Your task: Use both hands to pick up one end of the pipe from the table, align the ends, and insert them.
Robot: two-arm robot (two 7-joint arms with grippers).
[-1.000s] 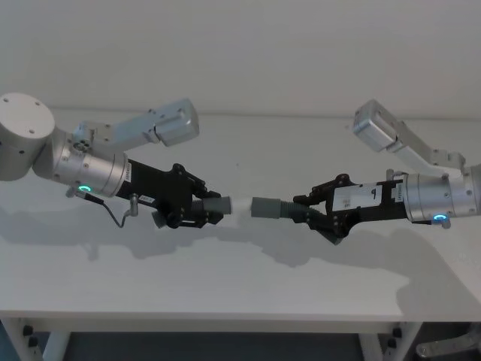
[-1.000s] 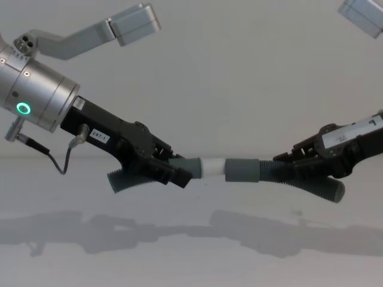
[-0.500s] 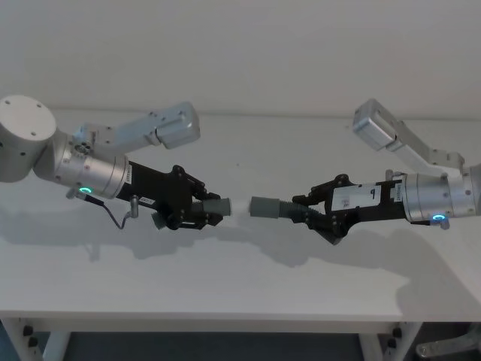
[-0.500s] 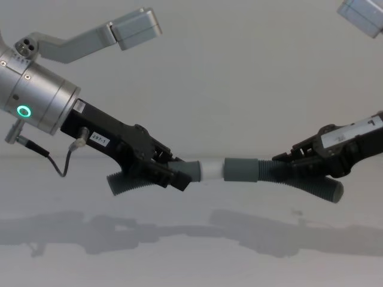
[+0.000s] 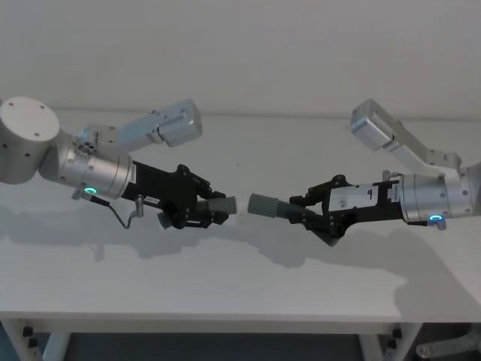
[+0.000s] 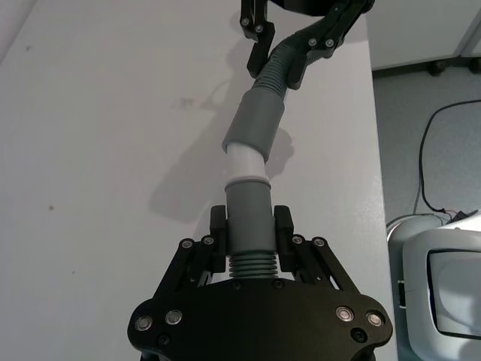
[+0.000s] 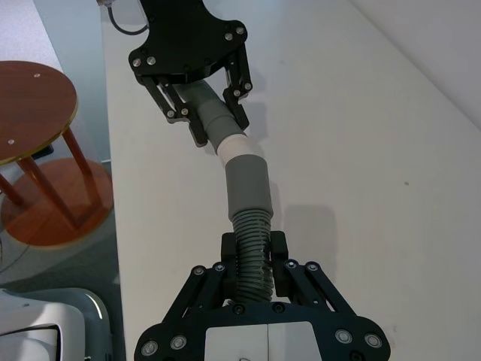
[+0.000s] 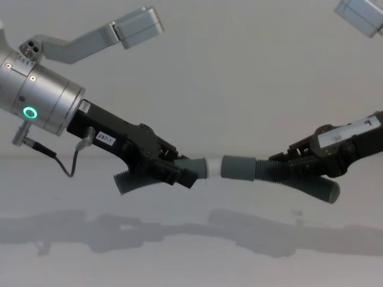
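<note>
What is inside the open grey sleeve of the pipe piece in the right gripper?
The white tip of the left gripper's piece enters the sleeve held by the right gripper. How deep it goes is hidden by the sleeve wall.

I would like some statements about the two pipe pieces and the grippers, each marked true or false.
1. The left gripper holds the piece with the white tip. True.
2. Both pieces lie on the table. False: both are held above it.
3. The right gripper holds the piece with the grey sleeve. True.
4. The sleeve covers the white tip completely. False: part of the tip is visible.
</note>
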